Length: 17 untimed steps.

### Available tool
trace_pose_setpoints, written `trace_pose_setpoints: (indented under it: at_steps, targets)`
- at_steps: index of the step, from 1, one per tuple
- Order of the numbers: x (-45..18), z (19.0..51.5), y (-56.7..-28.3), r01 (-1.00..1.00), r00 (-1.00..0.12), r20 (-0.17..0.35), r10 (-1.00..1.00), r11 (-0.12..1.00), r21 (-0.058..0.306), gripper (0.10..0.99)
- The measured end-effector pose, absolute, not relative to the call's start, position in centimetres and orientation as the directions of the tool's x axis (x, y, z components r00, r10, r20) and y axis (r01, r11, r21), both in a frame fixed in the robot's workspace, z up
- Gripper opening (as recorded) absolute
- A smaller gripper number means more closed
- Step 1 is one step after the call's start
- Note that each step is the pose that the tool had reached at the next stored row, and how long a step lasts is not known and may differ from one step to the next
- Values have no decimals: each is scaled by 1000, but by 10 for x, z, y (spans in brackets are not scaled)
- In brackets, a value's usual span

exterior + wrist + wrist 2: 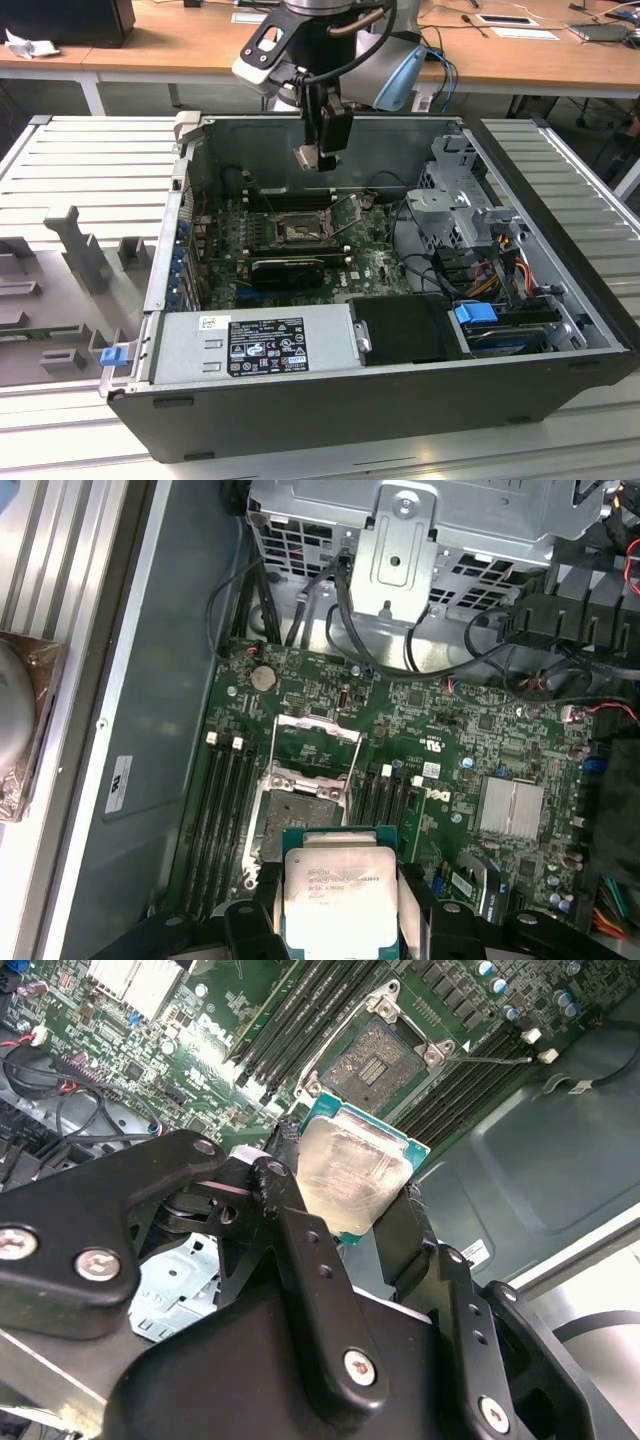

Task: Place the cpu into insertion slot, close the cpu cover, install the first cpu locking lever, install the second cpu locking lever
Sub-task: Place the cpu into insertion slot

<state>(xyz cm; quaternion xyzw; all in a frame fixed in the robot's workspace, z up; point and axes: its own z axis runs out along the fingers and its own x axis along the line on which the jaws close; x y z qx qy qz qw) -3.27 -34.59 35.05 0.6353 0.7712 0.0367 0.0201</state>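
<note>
Black screwed jaws; grey-blue arm (372, 78)

cpu (355, 1175) in pincer (322, 152), above insertion slot (298, 232), motherboard (372, 266) inside computer case (350, 420)

Chip lid (340, 892): I am seeing a few faint lines of print across the pale metal top in the first wrist view, but I am not making out any of them.
Power supply label (267, 346): I am looking at a black-and-white panel packed with small print and marks in the exterior view, and none of it is coming through legibly.
Small sticker (207, 322): I am noticing a white tag just beside that label, with wording too small to read.
Board lettering (212, 1028): I am noting bold white letters on the green board (190, 1080) in the second wrist view.
Case sticker (118, 780): I am spotting a white sticker on the grey inner case wall (160, 710), with a dark mark and fine print I cannot read.
</note>
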Motion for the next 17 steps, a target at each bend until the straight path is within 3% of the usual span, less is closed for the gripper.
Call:
trace_pose_setpoints:
  at_steps: [10,14,17]
  targets:
    - [-34,343,-345,982,-170,16,985,168,82,541]
    - [-34,333,-345,993,-80,15,997,79,82,541]
    - [-34,330,-345,994,-75,15,997,74,82,541]
